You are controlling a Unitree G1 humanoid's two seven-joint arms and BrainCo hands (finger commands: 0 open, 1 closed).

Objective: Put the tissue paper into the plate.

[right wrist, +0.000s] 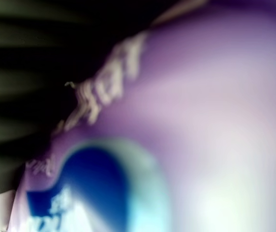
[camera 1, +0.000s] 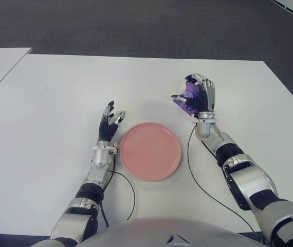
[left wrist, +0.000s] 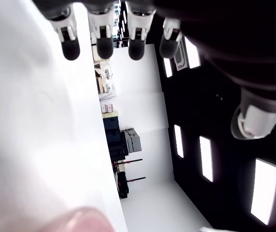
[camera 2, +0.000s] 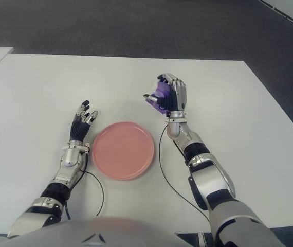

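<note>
Tissue paper (camera 1: 186,95), a purple pack clasped in the curled right hand (camera 1: 198,98), sits beyond and right of the pink plate (camera 1: 151,151); the empty, spread left hand (camera 1: 108,125) shows at the plate's left.

Both eye views: from head, facing forward and down, sharing table (camera 1: 59,98), plate (camera 1: 151,151), both arms. Left wrist view: close along fingers (left wrist: 101,41), facing room beyond. Right wrist view: pressed against purple pack (right wrist: 215,111).
</note>
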